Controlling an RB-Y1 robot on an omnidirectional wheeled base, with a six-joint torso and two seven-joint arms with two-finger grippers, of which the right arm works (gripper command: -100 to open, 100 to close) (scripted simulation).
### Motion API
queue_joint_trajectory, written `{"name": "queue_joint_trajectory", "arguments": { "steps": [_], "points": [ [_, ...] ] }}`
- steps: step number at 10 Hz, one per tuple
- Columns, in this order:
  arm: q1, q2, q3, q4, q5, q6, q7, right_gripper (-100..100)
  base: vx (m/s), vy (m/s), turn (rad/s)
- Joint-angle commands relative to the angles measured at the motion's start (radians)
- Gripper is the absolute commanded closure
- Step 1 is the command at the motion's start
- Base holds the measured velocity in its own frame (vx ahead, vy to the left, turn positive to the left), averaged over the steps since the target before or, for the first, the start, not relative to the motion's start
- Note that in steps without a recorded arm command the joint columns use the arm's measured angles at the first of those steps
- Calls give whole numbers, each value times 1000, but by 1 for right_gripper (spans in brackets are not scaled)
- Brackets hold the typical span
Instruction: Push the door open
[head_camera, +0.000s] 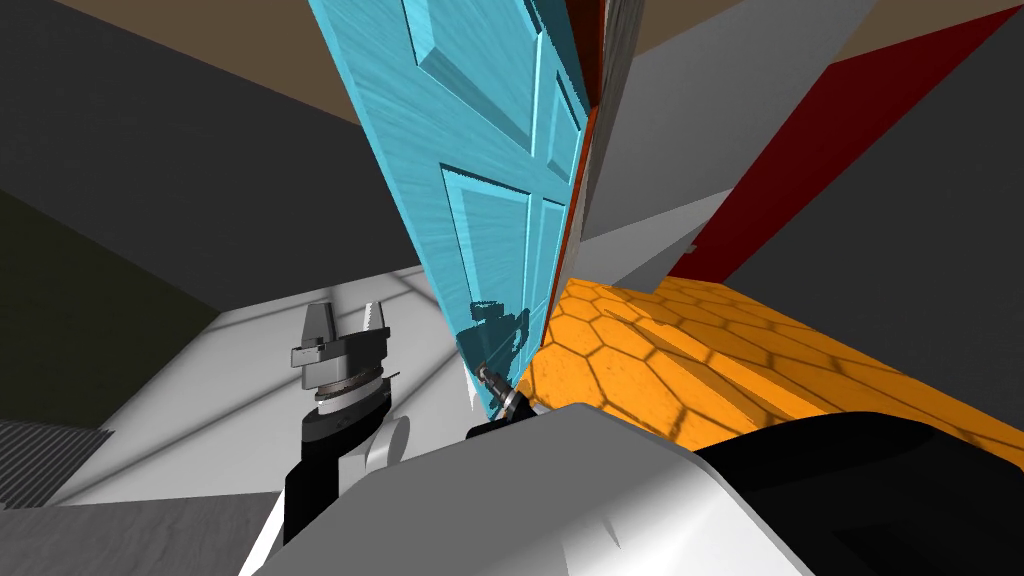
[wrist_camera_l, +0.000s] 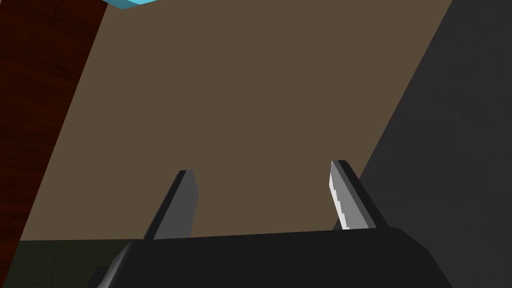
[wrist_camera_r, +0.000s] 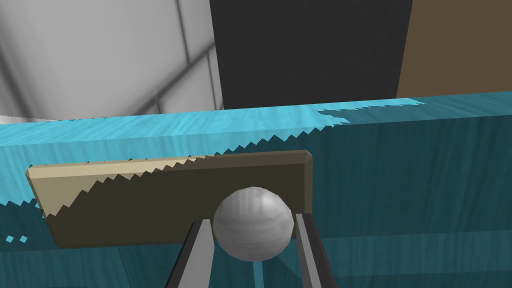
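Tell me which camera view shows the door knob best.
The right wrist view: the round grey knob is large, gripped by the right pincer, on the blue door. The head view has it tiny by the door's edge; the left wrist view faces a brown surface.

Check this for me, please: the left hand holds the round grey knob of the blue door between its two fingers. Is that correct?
Not quite. The right hand holds the round grey knob of the blue door between its two fingers; the right wrist view shows it. The left hand is open and empty.
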Motion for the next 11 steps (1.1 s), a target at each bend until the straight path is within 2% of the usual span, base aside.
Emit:
{"name": "queue_joint_trajectory", "arguments": {
  "steps": [1,4,5,8,11],
  "points": [
    [2,-2,1,1,0,0,0,100,-16,-17,5],
    [2,-2,1,1,0,0,0,100,-7,-6,-3],
    [0,-9,-20,9,-3,2,3,100,40,82,-26],
    [-4,-14,-46,16,-8,1,8,100,79,142,-35],
    [-12,-19,-87,28,-14,-1,15,100,119,158,-22]
  ]
}}
